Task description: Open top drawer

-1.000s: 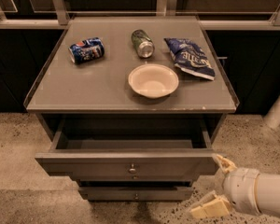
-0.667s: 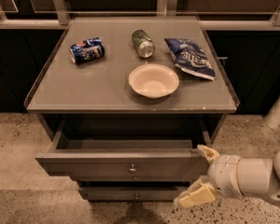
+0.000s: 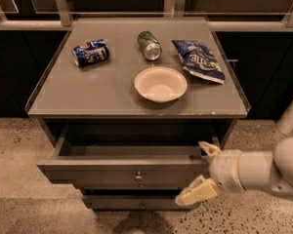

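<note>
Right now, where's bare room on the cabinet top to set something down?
Front-left of the cabinet top, between the blue can and the bowl, is bare. Crowded back-right: green can, chip bag; bowl at the front. The gripper, open, sits at the right end of the top drawer.

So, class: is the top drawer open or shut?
Open: the top drawer juts out, inside exposed. Gripper open at its right end.

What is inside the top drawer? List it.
The top drawer shows only a bare grey floor strip; nothing lies there. Its back part is hidden under the tabletop. The pincer sits open at the drawer's right front corner.
</note>
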Robot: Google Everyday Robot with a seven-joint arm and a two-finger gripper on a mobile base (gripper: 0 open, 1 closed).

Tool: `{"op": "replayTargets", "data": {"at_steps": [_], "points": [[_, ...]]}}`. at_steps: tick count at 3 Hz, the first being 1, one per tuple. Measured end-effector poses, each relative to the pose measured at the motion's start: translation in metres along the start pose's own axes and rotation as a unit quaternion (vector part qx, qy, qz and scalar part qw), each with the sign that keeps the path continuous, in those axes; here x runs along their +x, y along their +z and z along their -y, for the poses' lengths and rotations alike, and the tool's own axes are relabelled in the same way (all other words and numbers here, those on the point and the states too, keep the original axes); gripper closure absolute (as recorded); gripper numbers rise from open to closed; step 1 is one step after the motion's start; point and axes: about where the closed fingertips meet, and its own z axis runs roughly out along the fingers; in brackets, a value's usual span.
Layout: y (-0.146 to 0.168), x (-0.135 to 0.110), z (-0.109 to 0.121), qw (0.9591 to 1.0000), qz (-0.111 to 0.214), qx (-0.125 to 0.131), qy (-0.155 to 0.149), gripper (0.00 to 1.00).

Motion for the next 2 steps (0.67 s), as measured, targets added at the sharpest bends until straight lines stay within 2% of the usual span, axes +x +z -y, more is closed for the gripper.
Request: {"op": "replayTargets", "data": {"at_steps": [1, 2], "points": [[0.0469, -0.0494, 0.0152, 0.9978, 0.002, -0.043, -0.05, 0.0], [0.0479, -0.0472, 0.011, 0.998, 0.0, -0.042, -0.047, 0.0]]}}
